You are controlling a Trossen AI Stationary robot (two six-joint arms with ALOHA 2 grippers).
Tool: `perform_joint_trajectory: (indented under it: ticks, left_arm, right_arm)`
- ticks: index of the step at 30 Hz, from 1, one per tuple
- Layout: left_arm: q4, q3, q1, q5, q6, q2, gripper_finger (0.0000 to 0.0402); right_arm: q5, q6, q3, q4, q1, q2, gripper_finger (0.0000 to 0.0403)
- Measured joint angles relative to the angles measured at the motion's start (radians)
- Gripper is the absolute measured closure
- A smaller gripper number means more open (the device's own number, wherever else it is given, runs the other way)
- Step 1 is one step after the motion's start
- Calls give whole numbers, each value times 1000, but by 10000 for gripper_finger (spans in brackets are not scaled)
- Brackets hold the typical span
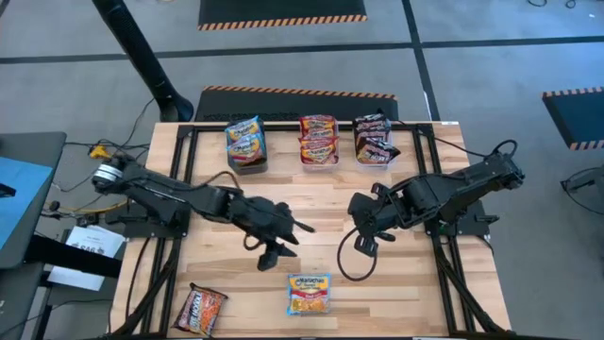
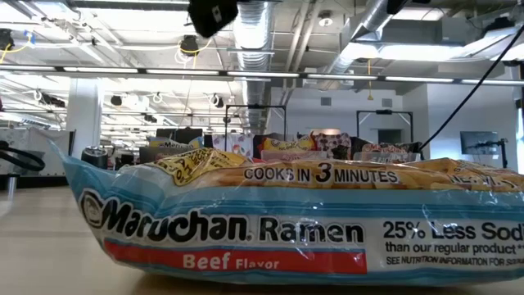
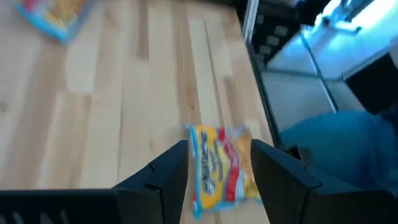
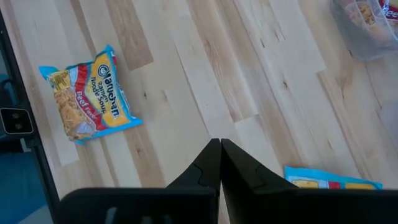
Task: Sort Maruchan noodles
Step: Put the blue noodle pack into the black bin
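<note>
Left gripper [image 3: 217, 149]: fingers apart and empty, over the middle of the table [image 1: 415, 293], left of centre.
Seen between its fingers: a light blue packet [image 3: 224, 165] lying flat on the wood farther on, close beside the table's dark edge rail.
Right gripper [image 4: 219, 144]: fingers pressed together, holding nothing, over the middle, right of centre, well apart from the left one.
Light blue packet, high view [image 1: 309, 294]: flat near the front edge, forward of the gap between the two grippers, touching neither.
Second light blue packet [image 4: 333, 177]: only its corner shows beside the right fingers. I cannot place it in the high view.
Black and red packet [image 1: 200, 310]: at the front left corner, tilted, reaching the table's edge.
Bins [image 1: 319, 140]: three in a row along the far edge, holding light blue, red and orange, and black packets from left to right.
Open room: bare wood between the grippers and the bins, and across the front right part of the table.
Low view: the light blue packet fills the lower half, the bins small behind it.
</note>
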Motion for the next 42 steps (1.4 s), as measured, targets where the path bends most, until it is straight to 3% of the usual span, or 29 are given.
perform_joint_trajectory:
  ticks: [5, 16, 23, 34, 42]
  left_arm:
    - [-44, 54, -34, 17, 2, 83, 242]
    - [-41, 111, -112, -85, -29, 220, 242]
    - [-39, 139, -111, -101, -28, 305, 242]
    - [-26, 134, -72, -53, 47, 316, 239]
    - [96, 145, -67, -85, -22, 385, 233]
  right_arm:
    - [0, -8, 0, -1, 0, 0, 371]
    - [1, -8, 1, -2, -2, 0, 371]
    - [1, -7, 1, -1, -2, 0, 371]
    - [1, -7, 1, 2, -2, 0, 371]
    - [2, -7, 1, 1, -2, 0, 371]
